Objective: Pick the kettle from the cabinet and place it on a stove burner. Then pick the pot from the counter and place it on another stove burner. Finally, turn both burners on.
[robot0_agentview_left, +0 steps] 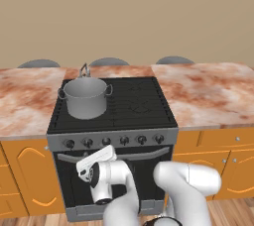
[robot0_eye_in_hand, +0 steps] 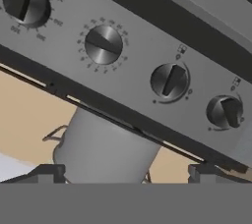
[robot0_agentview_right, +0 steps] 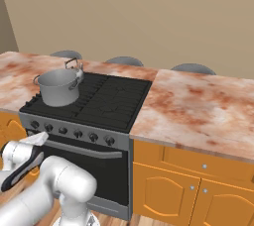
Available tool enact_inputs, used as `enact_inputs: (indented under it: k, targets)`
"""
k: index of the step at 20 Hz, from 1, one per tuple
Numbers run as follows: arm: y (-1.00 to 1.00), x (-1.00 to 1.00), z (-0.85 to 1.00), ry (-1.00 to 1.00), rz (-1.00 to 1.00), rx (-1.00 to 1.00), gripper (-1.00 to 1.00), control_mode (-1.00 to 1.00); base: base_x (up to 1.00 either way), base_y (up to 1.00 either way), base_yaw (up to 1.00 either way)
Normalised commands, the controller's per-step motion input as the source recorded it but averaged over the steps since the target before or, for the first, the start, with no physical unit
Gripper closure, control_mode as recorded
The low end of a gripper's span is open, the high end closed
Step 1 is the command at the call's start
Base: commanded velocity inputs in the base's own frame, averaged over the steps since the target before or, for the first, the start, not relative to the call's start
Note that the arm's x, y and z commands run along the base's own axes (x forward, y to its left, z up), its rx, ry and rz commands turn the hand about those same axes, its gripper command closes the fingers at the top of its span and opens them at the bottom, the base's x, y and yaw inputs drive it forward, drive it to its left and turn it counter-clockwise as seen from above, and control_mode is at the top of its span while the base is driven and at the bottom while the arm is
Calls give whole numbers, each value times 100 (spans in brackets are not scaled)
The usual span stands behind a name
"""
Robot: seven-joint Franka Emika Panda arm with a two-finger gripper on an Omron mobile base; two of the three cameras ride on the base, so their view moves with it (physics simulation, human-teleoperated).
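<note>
The arm [robot0_agentview_left: 186,183] is built of thick, glossy white rounded segments, fat as bent pipes, with smooth elbow-like joints. Its hand [robot0_agentview_left: 95,163] is a flat white block with a dark grey underside and a round white wrist whose end cap shows a dark ring. In the right base view a black band runs along the side of the hand [robot0_agentview_right: 22,163].

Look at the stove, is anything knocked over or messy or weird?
Nothing stands out. The pot sits upright on a front burner, the kettle stands upright behind it, and the counter shows no spills. The hand is down in front of the knobs.
</note>
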Motion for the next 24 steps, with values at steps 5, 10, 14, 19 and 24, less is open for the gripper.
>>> enact_inputs:
  k: [5, 10, 14, 19, 24]
  targets:
    - [5, 7, 0, 1, 0, 10, -100, -100, 0, 0, 0]
    - [15, 19, 0, 6, 0, 2, -100, -100, 0, 0, 0]
    - [16, 23, -10, 11, 0, 0, -100, -100, 0, 0, 0]
    - [8, 23, -19, 11, 0, 0, -100, -100, 0, 0, 0]
    - [0, 23, -19, 10, 0, 0, -100, -100, 0, 0, 0]
